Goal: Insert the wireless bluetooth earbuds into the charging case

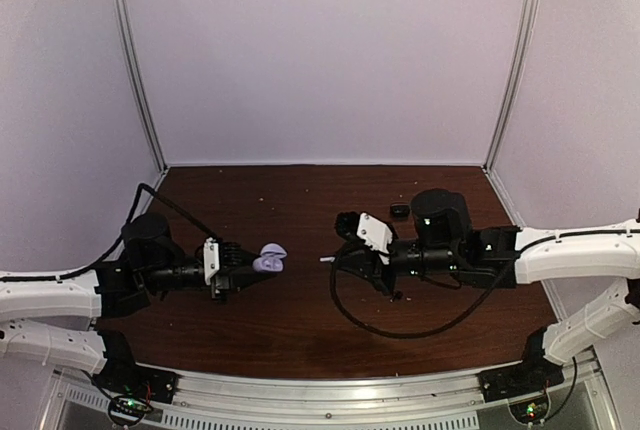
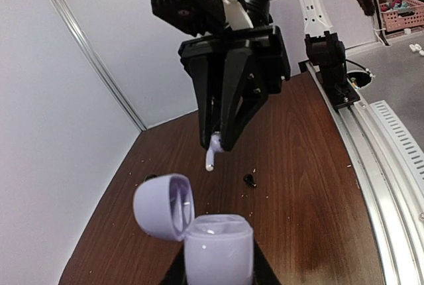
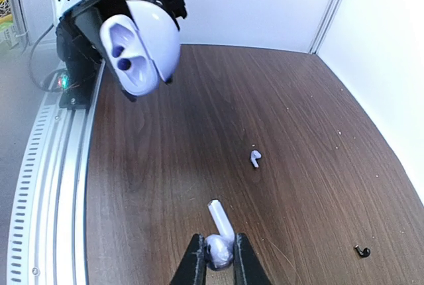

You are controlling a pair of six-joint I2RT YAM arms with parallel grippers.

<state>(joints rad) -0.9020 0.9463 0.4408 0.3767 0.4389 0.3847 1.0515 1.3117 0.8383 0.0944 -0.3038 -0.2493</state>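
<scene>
My left gripper [image 1: 250, 268] is shut on the lilac charging case [image 2: 217, 248], which it holds off the table with its round lid [image 2: 162, 207] flipped open. The case [image 3: 140, 46] faces the right wrist camera with its sockets showing. My right gripper [image 3: 220, 258] is shut on a pale lilac earbud [image 3: 220, 242], stem pointing forward. The same earbud [image 2: 211, 158] hangs a short way beyond the open case, apart from it. Another pale earbud [image 3: 255, 158] lies on the table. A black earbud [image 2: 250, 179] lies below the right gripper [image 2: 218, 142].
A small black round case [image 1: 399, 210] sits near the back right of the brown table [image 1: 300, 330]. Another small black bud [image 3: 361, 252] lies toward the back wall. Crumb-like specks dot the wood. A metal rail [image 1: 330, 390] runs along the near edge.
</scene>
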